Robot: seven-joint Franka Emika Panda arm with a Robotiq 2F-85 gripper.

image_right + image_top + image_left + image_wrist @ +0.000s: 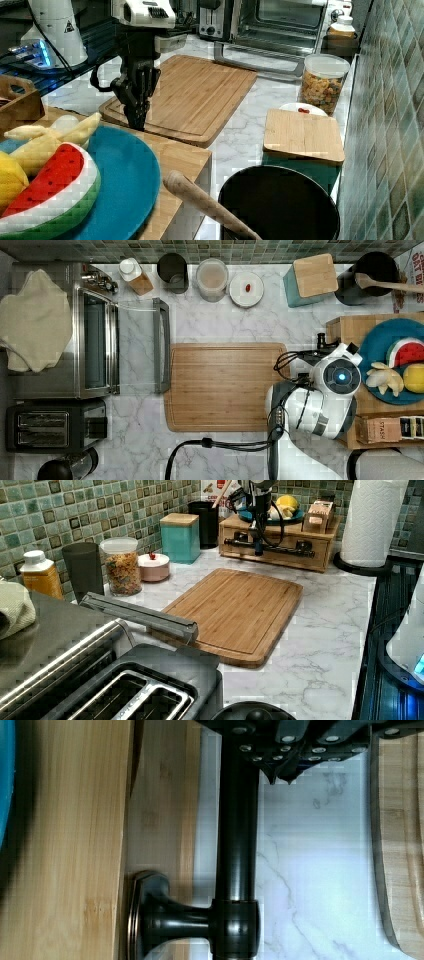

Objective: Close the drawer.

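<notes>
Your gripper [136, 117], fingers together, stands by the drawer [270, 547] handle [237, 850]; bare marble [310, 870] separates it from the cutting board [402, 845].

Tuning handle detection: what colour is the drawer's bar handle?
Very dark bronze-black, glossy. The handle shows best in the wrist view, against the light wooden drawer front.

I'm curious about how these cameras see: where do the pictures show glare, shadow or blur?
Top view: pale glare on the marble counter. Wrist view: a dark shadow falls along the wooden box, and the gripper is blurred at the edge. Right view: the near watermelon slice looks soft.
</notes>
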